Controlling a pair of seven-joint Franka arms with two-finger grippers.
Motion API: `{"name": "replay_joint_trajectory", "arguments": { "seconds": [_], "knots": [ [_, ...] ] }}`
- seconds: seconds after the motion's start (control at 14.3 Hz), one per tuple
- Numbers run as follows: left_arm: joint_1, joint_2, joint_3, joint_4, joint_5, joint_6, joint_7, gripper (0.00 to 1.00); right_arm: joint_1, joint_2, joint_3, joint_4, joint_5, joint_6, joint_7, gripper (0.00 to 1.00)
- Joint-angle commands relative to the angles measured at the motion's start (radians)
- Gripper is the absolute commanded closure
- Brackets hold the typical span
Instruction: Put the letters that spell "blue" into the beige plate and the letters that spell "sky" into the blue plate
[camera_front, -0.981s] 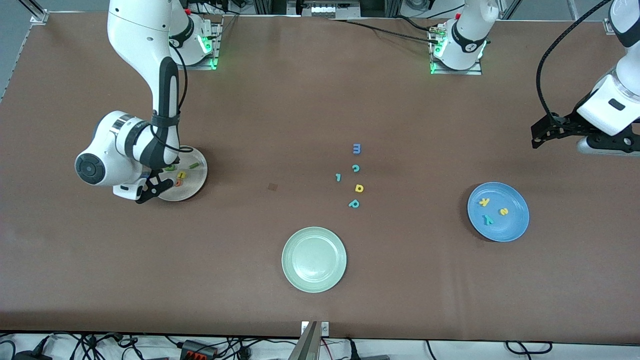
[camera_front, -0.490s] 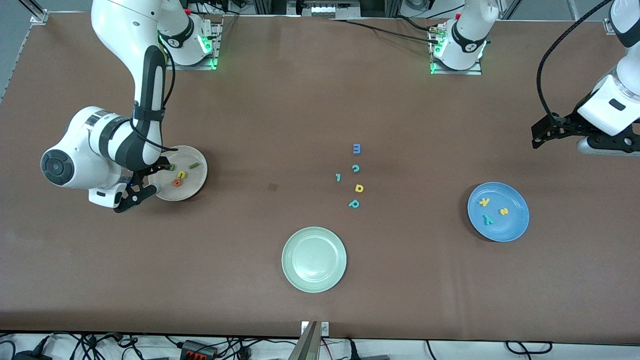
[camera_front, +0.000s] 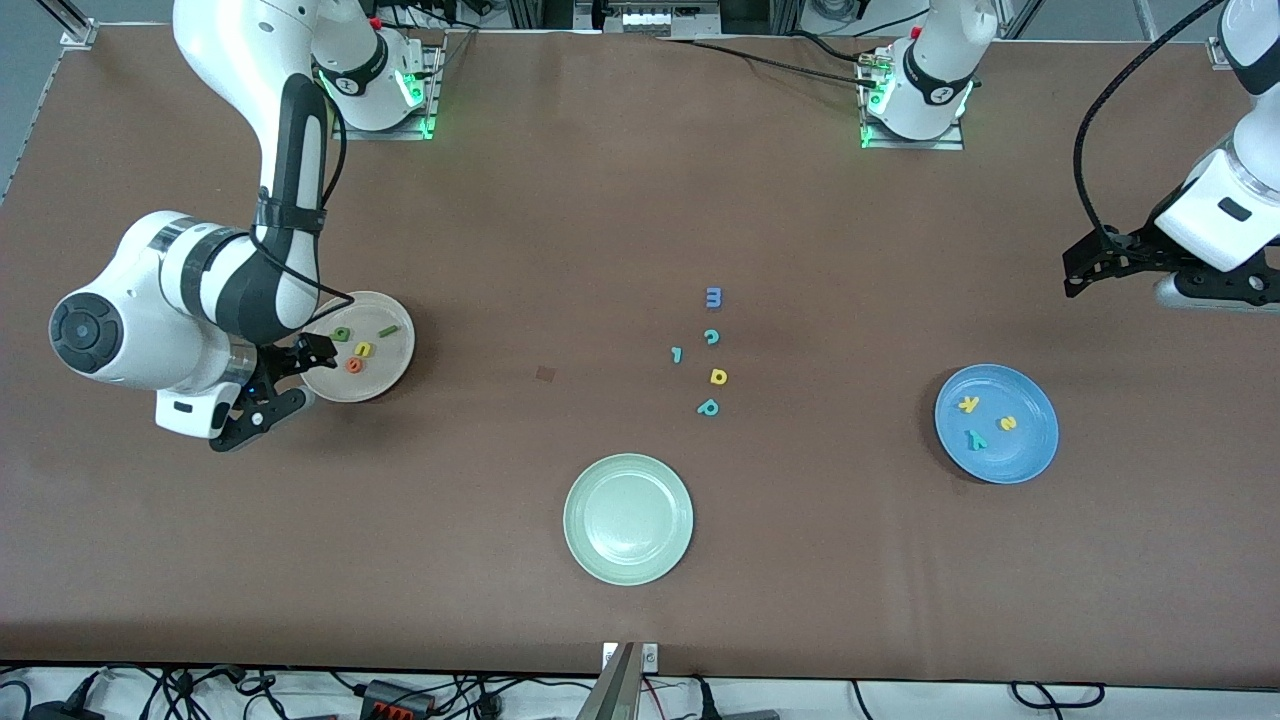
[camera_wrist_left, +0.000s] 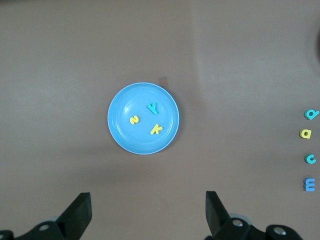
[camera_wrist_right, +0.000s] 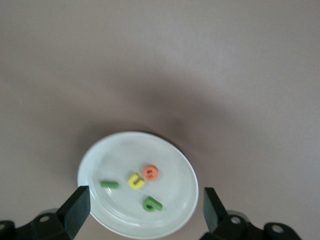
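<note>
Right claw: my right claw hangs with its fingers spread wide and nothing between them, over the bench at the rim of the beige plate toward the right arm's end.
Left claw: my left claw is parted and empty too — this arm waits high over its own end of the bench.
Beige plate: all four letters of "blue" lie in it. In the front view the green b sits at about nine o'clock of the plate's centre, the dark green l near one o'clock, the yellow u at the middle and the orange e near six.
Blue plate: the yellow k, yellow s and teal y lie in the blue plate, well apart from my left claw.
Relation that matters: the l is the only long piece, its bar running roughly two-to-eight; the right arm is plainly the nearer one to that plate. I judge no further pick is needed.
Leftovers: blue m, teal c, yellow d and teal p in a loose column mid-bench, with an empty pale green plate nearer the camera.
Materials: the letters look like soft matte foam, thin and light; the plates are smooth, round and shallow-rimmed — the bench a dull brown sheet.
</note>
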Motion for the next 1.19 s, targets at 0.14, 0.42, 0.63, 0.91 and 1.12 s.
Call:
{"name": "replay_joint_trajectory", "arguments": {
  "seconds": [0.14,0.42,0.63,0.91,1.12],
  "knots": [
    [0.009,0.015,-0.004,0.032,-0.023,-0.019,0.011,0.0,-0.243,-0.14,0.34,0.091,-0.127,-0.01,0.41,0.0],
    [0.009,0.015,-0.004,0.032,-0.022,-0.021,0.011,0.0,-0.405,-0.24,0.598,0.129,-0.369,-0.006,0.689,0.0],
    [0.009,0.015,-0.004,0.032,-0.023,-0.021,0.011,0.0,-0.51,-0.303,0.753,0.137,-0.469,-0.006,0.9,0.0],
    [0.007,0.015,-0.004,0.032,-0.023,-0.021,0.01,0.0,-0.664,-0.412,0.886,0.137,-0.642,-0.024,0.94,0.0],
    [0.007,0.015,-0.006,0.032,-0.023,-0.021,0.008,0.0,-0.798,-0.479,0.937,0.137,-0.628,-0.042,0.932,0.0]
  ]
}}
